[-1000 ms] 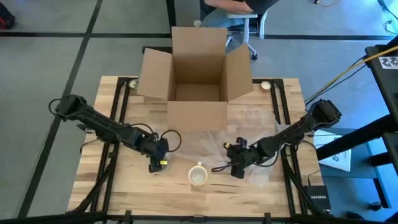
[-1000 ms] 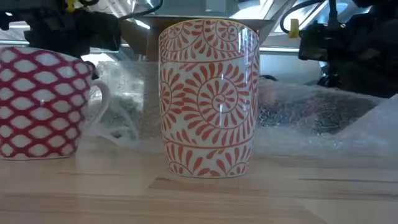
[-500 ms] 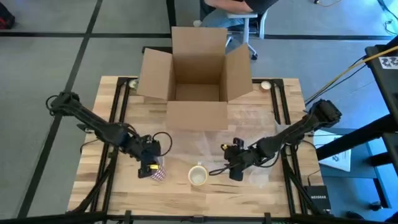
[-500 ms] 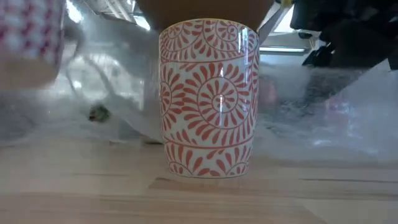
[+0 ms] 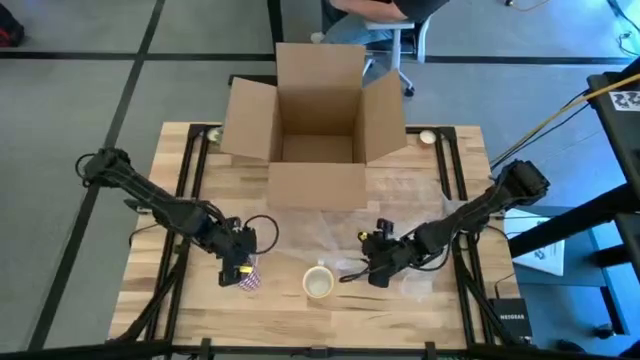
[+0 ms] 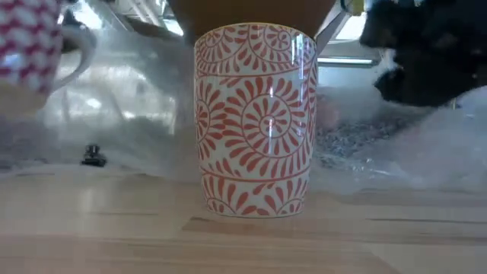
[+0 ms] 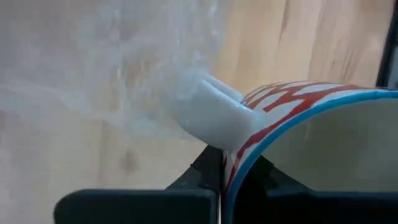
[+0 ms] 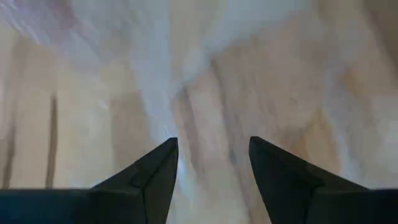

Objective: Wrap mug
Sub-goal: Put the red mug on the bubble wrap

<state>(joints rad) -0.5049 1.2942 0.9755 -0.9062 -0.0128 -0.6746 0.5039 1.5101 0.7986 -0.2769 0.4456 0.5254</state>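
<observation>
Two mugs are present. Left hand (image 5: 240, 272) is clamped on the rim of the checked mug (image 5: 250, 281), lifted left of the swirl-patterned mug (image 5: 318, 283) standing on the desk (image 5: 200, 310). Right hand (image 5: 374, 270), fingers parted and empty, hovers over bubble wrap (image 5: 330, 232) right of that mug. Ceramic judged rigid, smooth, breakable; rim grip suits. Wrap is limp; pinch an edge.

Glossy ceramic mug (image 6: 256, 122); pale wooden table (image 5: 300, 315)

Both arms are dark, slim and jointed, trailing looped black cables, the left gripper (image 5: 236, 270) carrying a small yellow mark near its jaws, the right gripper (image 5: 374, 268) ending in two pointed, black, wedge-shaped fingers (image 8: 151, 180).
</observation>
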